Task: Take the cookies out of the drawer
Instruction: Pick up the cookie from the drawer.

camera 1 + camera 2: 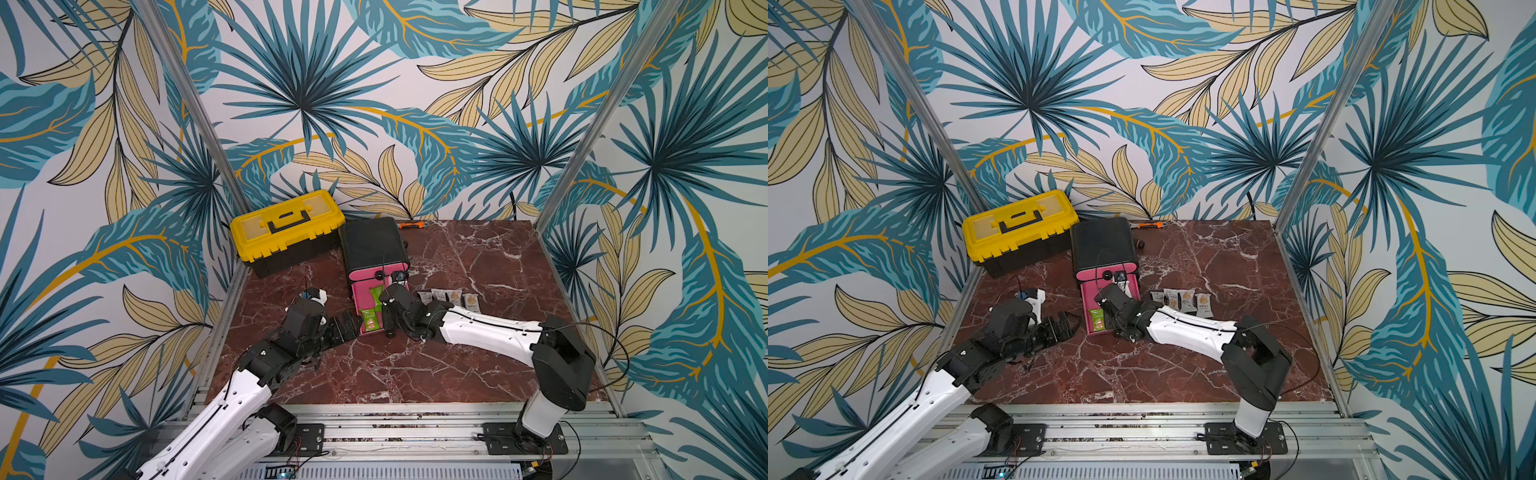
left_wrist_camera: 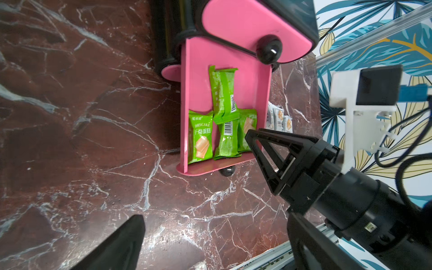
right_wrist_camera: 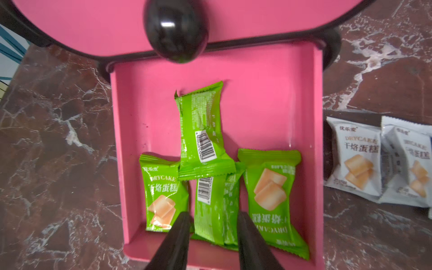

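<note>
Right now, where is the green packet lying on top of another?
In the right wrist view, the green packet lies centrally in the pink drawer, nearest the cabinet, its end overlapping the middle packet of three.

You've got four green cookies (image 3: 268, 187) in the one open drawer (image 3: 131, 140): two picture-side up, two barcode-side up. Out on the table (image 1: 457, 365), four white cookies (image 1: 455, 297), as far as a top view shows. One yellow toolbox (image 1: 286, 226) too.

Tropical leaf wallpaper (image 1: 299, 108) in teal and tan is seen on every wall. A red-brown marble tabletop (image 1: 478, 257) is framed by slanting aluminium posts (image 1: 208, 124).
</note>
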Controlling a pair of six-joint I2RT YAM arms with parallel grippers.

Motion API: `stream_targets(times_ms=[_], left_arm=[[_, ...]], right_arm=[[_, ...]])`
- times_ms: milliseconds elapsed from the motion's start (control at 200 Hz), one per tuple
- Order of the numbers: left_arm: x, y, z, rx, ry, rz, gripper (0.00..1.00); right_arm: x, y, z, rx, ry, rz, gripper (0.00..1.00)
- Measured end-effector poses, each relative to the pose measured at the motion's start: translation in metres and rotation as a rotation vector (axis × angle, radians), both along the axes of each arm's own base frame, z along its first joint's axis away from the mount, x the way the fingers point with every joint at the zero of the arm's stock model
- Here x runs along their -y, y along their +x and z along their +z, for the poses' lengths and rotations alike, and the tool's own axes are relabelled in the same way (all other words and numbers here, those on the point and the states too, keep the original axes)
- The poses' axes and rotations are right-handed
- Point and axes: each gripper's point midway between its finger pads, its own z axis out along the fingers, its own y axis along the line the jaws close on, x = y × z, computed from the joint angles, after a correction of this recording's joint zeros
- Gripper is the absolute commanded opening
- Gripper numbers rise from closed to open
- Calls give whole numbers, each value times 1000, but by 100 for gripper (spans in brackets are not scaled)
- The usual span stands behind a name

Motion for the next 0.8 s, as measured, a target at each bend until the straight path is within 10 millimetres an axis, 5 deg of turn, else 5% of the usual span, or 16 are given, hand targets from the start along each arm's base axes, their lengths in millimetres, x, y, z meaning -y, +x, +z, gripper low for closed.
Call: stream_targets(times_ms=[326,651,801], left_arm=[[20,1,-4,-4,42,-28,100],[6,13,12,116,20,68,100],[-15,16,17,143,41,125,100]], right_arm=[[18,-17,26,25,34,25,48],[-3,-9,-35,-113,-46,71,50],[-9,-2,-45,-127,-64,67,49]])
